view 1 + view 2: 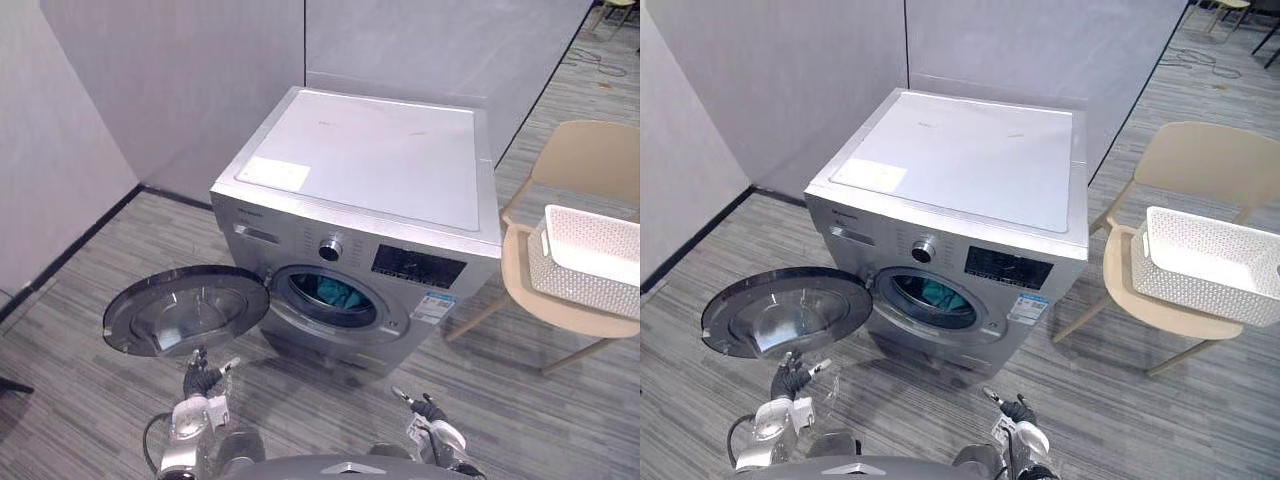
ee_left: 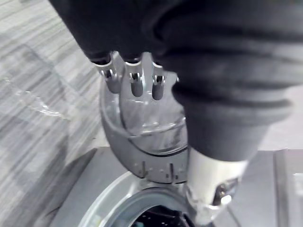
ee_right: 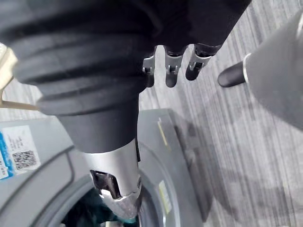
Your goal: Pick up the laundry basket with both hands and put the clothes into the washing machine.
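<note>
Heads up, both of your hands are empty. Your left hand (image 1: 200, 378) hangs low just below the open door (image 1: 185, 310), fingers loose, gripping nothing. Your right hand (image 1: 428, 408) hangs low in front of the washing machine (image 1: 370, 160), slack and empty too.

The laundry basket (image 1: 585, 285) sits on the beige chair (image 1: 590, 160) off to your right, well apart from both hands. It looks empty from here, and a teal cloth (image 1: 335, 293) is lying in the drum.

I'd guess the basket is light, stiff plastic lattice and maybe a bit slick. So take it at the two short ends under the rim, one hand each.

Watch the chair back right behind it when you lift. The door sticks out on your left and eats up floor (image 1: 540, 420) there, so the right side gives you more room to turn.
</note>
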Controlling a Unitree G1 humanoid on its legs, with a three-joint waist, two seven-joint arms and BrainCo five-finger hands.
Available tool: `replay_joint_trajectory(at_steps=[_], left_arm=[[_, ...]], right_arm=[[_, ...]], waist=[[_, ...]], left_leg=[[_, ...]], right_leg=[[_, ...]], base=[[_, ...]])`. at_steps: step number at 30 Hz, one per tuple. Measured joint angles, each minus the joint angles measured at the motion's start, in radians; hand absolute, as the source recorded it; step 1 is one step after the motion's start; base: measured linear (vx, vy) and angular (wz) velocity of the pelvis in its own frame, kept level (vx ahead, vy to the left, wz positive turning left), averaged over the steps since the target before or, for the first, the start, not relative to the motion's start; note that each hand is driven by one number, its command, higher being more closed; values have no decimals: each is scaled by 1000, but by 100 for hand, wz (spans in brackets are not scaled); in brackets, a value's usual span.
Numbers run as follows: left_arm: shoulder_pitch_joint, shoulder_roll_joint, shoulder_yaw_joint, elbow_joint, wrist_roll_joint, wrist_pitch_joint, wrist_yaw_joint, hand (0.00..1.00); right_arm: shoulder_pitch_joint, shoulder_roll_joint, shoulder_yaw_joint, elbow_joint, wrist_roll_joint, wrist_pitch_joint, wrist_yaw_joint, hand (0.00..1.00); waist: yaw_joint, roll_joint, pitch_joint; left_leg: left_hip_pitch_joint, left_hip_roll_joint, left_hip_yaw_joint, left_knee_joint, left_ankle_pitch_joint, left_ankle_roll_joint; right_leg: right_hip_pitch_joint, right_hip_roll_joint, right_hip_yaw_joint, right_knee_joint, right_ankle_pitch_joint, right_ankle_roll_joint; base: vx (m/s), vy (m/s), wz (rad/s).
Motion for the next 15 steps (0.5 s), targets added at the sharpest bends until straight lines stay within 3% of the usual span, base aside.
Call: replay_joint_trajectory(at_steps=[1, 2, 3, 4, 5, 8, 10, 11, 12, 13, 14, 15], left_arm=[[1, -3, -13, -56, -13, -5, 3, 0], [0, -3, -20, -85, -17, -6, 3, 0], [0, -12, -33, -136, -33, -12, 3, 0], [-1, -14, -46, -192, -34, -14, 5, 0], [1, -9, -57, -225, -34, -16, 2, 0], [23, 3, -124, -349, -31, -24, -5, 0], [20, 49, -158, -439, -28, -30, -15, 0], [17, 55, -165, -464, -24, -32, -18, 0], [11, 63, -175, -498, -18, -35, -23, 0], [-1, 68, -184, -524, -9, -40, -23, 0], [-18, 75, -185, -544, 4, -46, -22, 0], [-24, 83, -172, -556, 19, -49, -15, 0]], right_arm=[[15, -2, 19, 1, -1, 1, 0, 0], [19, -2, 23, 3, -9, 3, 0, 0], [24, 2, 26, 13, -33, 14, 0, 0], [21, -2, 29, 20, -60, 14, 2, 0], [21, -1, 29, 28, -76, 15, 2, 0], [23, -3, 24, 83, -102, 22, -17, 0], [48, 14, 7, 79, -104, 20, -19, 0], [55, 18, 0, 77, -102, 18, -20, 0], [59, 20, -15, 73, -92, 13, -20, 0], [59, 21, -30, 58, -77, 13, -20, 0], [58, 21, -34, 37, -71, 11, -22, 0], [46, 19, -36, 25, -65, 3, -22, 0]], waist=[[-1, 1, -2], [-3, 7, -5], [-12, -6, -8], [-23, -11, -9], [-23, -25, -13], [2, -23, 4], [-1, -43, -11], [-1, -44, -21], [-1, -46, -27], [-1, -46, -29], [5, -37, -31], [15, -25, -33]], left_leg=[[6, 4, -21, -6, -36, -31], [10, -20, -23, -13, -67, -37], [13, -68, -31, -47, -102, -29], [7, -89, -28, -79, -147, -49], [11, -100, -22, -91, -174, -62], [-14, -146, -9, -43, -212, -42], [-70, -190, -14, -10, -215, -30], [-99, -198, -13, 3, -218, -24], [-135, -210, -2, 19, -219, -14], [-163, -220, 12, 34, -219, -1], [-201, -213, 42, 43, -217, 26], [-225, -189, 83, 31, -210, 75]], right_leg=[[-30, -19, 21, 26, -5, 12], [-42, -34, 34, 33, -8, 17], [-64, -49, 71, 36, -21, 46], [-90, -42, 110, 103, -39, 72], [-78, -45, 101, 95, -44, 62], [10, -80, 76, -51, 46, 56], [33, -106, 39, -167, 120, 31], [20, -112, 32, -186, 139, 13], [0, -121, 31, -212, 164, -29], [-22, -124, 33, -236, 203, -114], [-81, -120, 40, -245, 305, -210], [-134, -98, 30, -290, 498, -258]], base=[[-102, 398, -6], [-120, 461, 9], [-49, 286, 35], [-17, 212, 50], [-1, 190, 47], [-104, 273, 22], [-120, 244, 22], [-129, 257, 6], [-91, 288, -9], [-105, 346, -40], [-131, 361, -92], [-153, 301, -115]])
